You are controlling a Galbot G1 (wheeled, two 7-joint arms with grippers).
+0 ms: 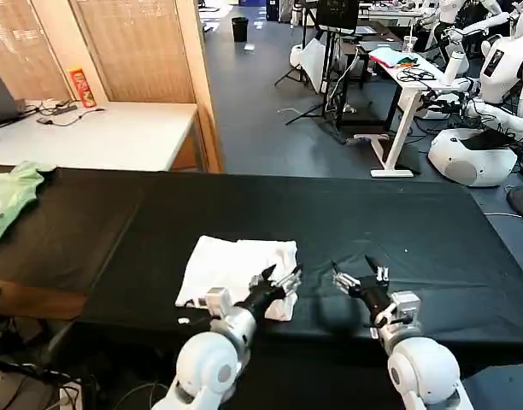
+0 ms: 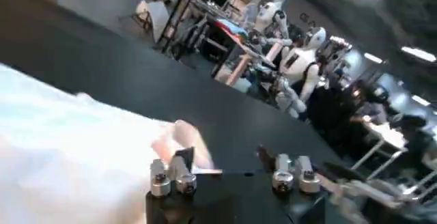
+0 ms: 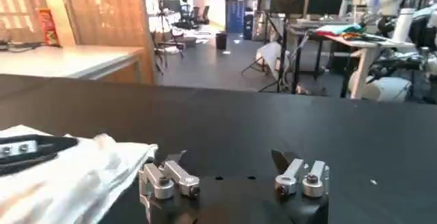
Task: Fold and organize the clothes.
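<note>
Folded white T-shirt (image 1: 236, 269) lies at 9 o'clock of two spread-fingered grippers, left (image 1: 279, 278) and right (image 1: 357, 275); tidying likely follows.

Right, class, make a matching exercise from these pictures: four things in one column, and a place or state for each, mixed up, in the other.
1. white T-shirt
2. light green garment
3. left gripper
4. right gripper

a. open above bare black cloth
b. at the table's far left edge
c. folded on the table's near side
d. open at the folded shirt's right edge

Pairs: 1-c, 2-b, 3-d, 4-a
</note>
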